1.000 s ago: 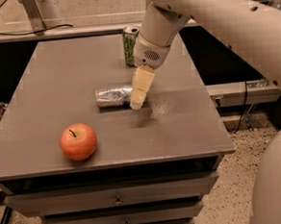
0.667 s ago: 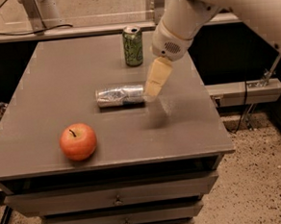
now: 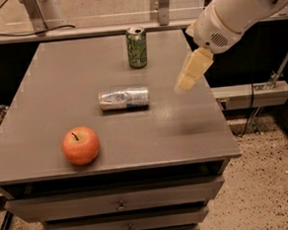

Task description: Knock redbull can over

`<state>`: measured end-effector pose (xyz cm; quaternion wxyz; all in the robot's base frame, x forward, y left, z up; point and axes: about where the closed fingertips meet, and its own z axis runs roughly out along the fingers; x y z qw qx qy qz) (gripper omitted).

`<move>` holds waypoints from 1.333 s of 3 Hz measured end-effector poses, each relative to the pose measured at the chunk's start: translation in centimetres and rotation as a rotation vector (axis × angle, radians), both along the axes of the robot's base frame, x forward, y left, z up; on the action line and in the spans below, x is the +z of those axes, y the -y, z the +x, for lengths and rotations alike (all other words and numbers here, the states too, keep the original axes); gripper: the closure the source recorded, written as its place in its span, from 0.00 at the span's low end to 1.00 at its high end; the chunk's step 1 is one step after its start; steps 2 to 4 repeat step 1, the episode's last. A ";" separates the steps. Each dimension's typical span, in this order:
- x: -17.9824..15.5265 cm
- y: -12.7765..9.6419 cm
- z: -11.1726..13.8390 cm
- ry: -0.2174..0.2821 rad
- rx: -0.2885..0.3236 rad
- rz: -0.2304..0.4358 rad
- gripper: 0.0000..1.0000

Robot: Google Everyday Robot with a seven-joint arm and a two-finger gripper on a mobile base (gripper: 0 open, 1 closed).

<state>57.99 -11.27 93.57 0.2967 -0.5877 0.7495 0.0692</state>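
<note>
The redbull can point(image 3: 124, 98) is a slim silver can with blue patches. It lies on its side in the middle of the grey table point(image 3: 57, 78), its length running left to right. My gripper point(image 3: 186, 83) hangs in the air to the right of the can, above the table's right part, clear of the can. It holds nothing.
A wider green can point(image 3: 136, 47) stands upright at the back of the table. A red apple point(image 3: 81, 145) sits near the front left. The table has drawers point(image 3: 120, 205) below its front edge. A low shelf point(image 3: 251, 93) stands to the right.
The gripper has lifted and moved right, away from the redbull can. The can lies on its side in the same place as before.
</note>
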 end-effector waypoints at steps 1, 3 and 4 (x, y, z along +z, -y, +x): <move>0.0 -0.2 0.0 -0.001 0.003 -0.001 0.00; 0.0 -0.2 0.0 -0.001 0.003 -0.001 0.00; 0.0 -0.2 0.0 -0.001 0.003 -0.001 0.00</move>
